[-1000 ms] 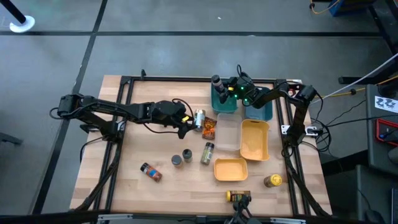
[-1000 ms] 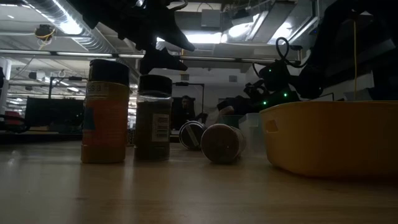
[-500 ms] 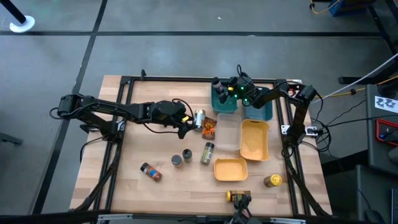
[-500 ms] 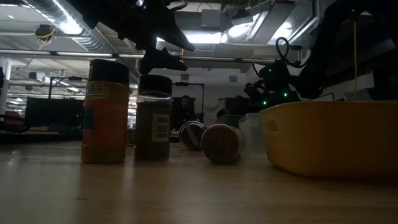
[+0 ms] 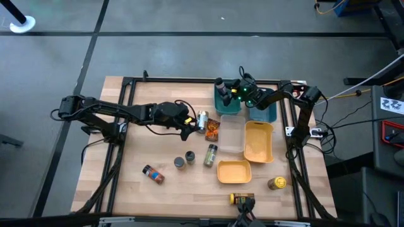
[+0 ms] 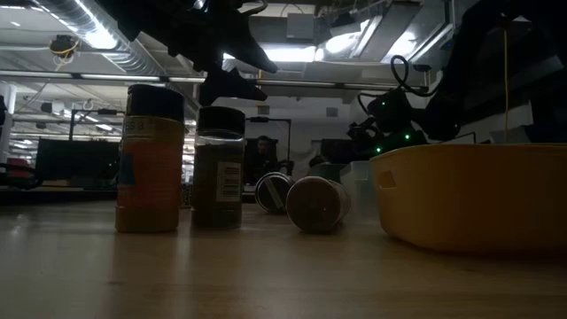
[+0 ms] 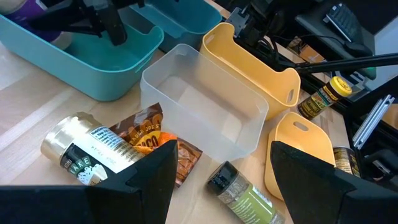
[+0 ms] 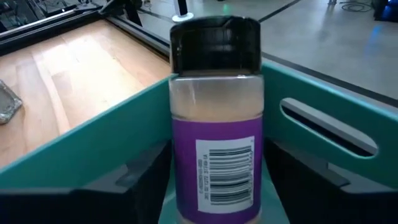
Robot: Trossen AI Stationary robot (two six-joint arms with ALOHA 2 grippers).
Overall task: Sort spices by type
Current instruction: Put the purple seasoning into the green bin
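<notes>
From the high view, the spices are seen scattered over the counter (image 5: 132, 189): a silver-lidded jar (image 5: 202, 118) on its side beside an orange-brown packet (image 5: 212, 129), a green-labelled bottle (image 5: 210, 154), a small dark jar (image 5: 180, 162), an orange jar (image 5: 153, 174) and a yellow-lidded bottle (image 5: 276, 183) near the front. The left gripper (image 5: 188, 129) hangs just beside the silver-lidded jar; the right gripper (image 5: 222, 88) is at the teal bin (image 5: 228, 107) at the back.

In the low view, an upright orange jar (image 6: 150, 159) and a dark-lidded bottle (image 6: 218, 168) are shown standing, with two jars lying on their sides behind, which cannot be judged from above.

In the left wrist view, the jaws are seen parted and empty above the silver-lidded jar (image 7: 78, 152) and the packet (image 7: 161, 140); a clear bin (image 7: 255, 121) is shown empty, as it is from overhead.

In the right wrist view, a purple-labelled bottle (image 8: 215, 118) is seen upright inside the teal bin (image 8: 311, 143), between that arm's fingers (image 8: 146, 180), which stand wide apart to either side; contact cannot be made out.

The bottles are judged light, rigid and smooth, so slipping is a risk; they are best taken across the body below the lid. The packet is judged soft and thin, best pinched at an edge.
</notes>
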